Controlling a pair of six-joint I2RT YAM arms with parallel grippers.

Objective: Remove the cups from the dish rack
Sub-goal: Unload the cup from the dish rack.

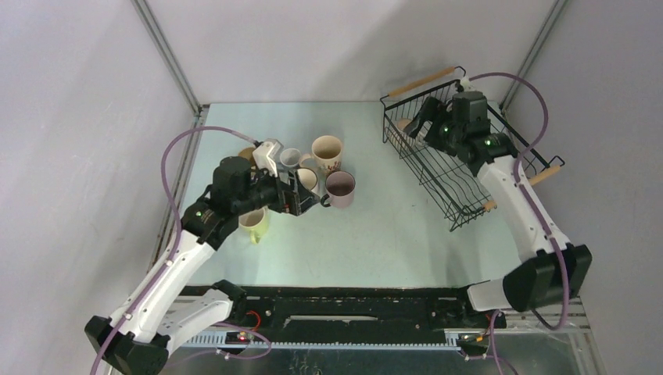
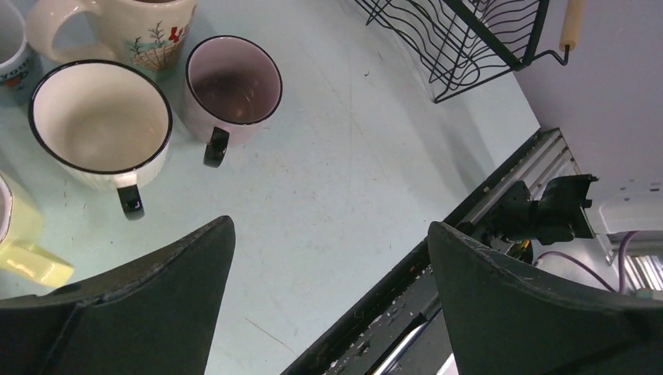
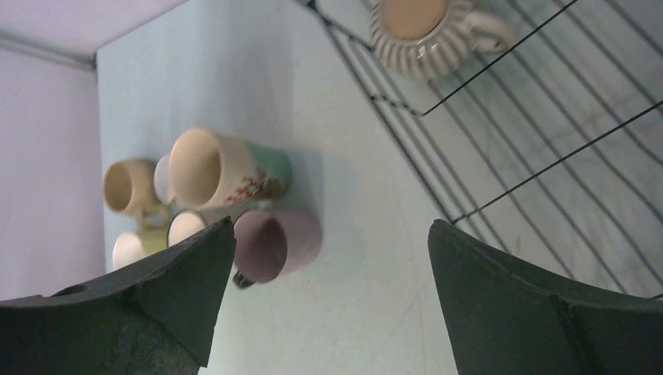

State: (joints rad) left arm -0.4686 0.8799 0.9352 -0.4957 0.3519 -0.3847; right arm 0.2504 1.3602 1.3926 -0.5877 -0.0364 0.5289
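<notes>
Pale table (image 1: 391, 234); ribbed cup (image 3: 426, 31) in rack (image 3: 547, 117), clearest from right wrist; all fingers (image 2: 156, 305) spread.

The cups (image 1: 327, 150) cluster left of centre on the table (image 1: 391, 234); the dish rack (image 1: 449, 199) stands upper right, holding a lone cup (image 3: 414, 31).

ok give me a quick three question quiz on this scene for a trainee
1. True or false: the mauve-pink mug with the dark handle stands inside the black wire dish rack.
2. Which of these is in the rack? A, a ribbed beige cup; B, a red plastic tumbler; C, a clear glass jar.
3. Fill in: the left gripper and the right gripper both have their jaws ____.
Key: 1 false, that mug stands on the pale table; 2 A; 3 open.
</notes>
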